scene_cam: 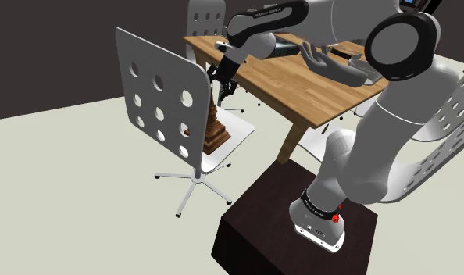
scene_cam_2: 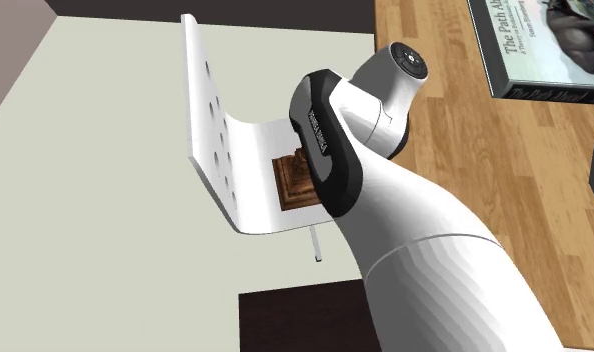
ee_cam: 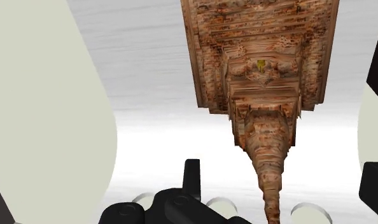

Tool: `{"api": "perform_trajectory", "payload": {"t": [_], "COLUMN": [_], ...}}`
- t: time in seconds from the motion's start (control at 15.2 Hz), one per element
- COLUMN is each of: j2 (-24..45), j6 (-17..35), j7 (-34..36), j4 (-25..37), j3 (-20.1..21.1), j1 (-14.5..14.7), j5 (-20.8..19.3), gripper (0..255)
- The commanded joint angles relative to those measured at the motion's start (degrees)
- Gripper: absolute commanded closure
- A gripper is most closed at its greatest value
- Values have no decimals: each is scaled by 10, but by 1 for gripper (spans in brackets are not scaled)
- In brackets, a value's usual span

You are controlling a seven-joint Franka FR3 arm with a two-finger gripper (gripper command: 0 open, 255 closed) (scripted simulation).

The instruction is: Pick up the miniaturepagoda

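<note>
Wrist view looks down at a slant on the brown pagoda, which stands upright on the white chair seat. Its thin spire rises between the fingers of the gripper — they stand wide apart and touch nothing. Shoulder view puts the gripper close over the pagoda's tip, beside the chair's holed backrest — a wooden table stands just behind.

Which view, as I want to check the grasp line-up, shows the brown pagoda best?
The wrist view: the pagoda appears from above, base to spire, its tip between the open fingers, untouched. In the shoulder view the chair back hides part of it; in the second exterior view the arm covers all but its base.
</note>
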Motion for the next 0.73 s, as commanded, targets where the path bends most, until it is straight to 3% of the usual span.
{"api": "perform_trajectory", "payload": {"t": [0.0, 0.4, 0.46, 0.66], "j2": [14, 34, 34, 34], "j6": [8, 32, 32, 32], "j7": [-21, -48, -48, -48], "j4": [-2, -18, -18, -18], "j3": [-1, 0, -1, -1], "j1": [1, 0, -1, 0], "j5": [17, 44, 44, 44], "gripper": [0, 0, 255, 255]}}
